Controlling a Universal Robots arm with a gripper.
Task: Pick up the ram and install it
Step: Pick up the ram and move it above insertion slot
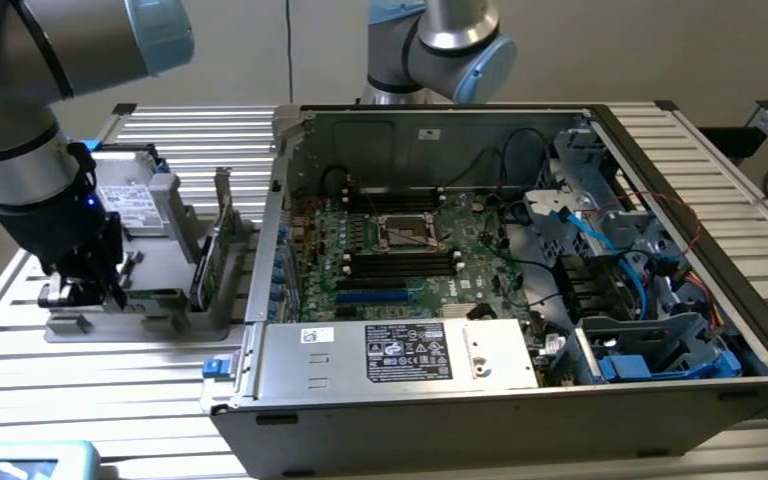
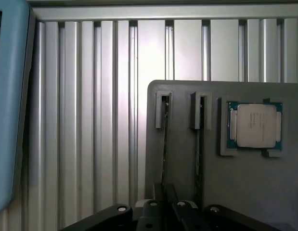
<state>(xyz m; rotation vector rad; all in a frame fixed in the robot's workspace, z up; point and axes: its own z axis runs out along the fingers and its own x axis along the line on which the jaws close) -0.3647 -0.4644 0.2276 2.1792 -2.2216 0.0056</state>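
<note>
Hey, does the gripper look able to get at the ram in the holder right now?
Probably yes. The gripper hangs right over the holder, where the ram stands on edge in its slot. The processor lies apart, in its own recess.

On the counter (image 1: 117,370), holder tray (image 1: 131,322) to the exterior view's left of the open computer case (image 1: 491,425). In the tray's slot, ram (image 2: 164,139) on edge; processor chip (image 2: 254,126) flat on the tray beside it. Just above the tray, end effector (image 1: 84,295); expansion card (image 1: 207,268) upright in the tray's right end.
</note>
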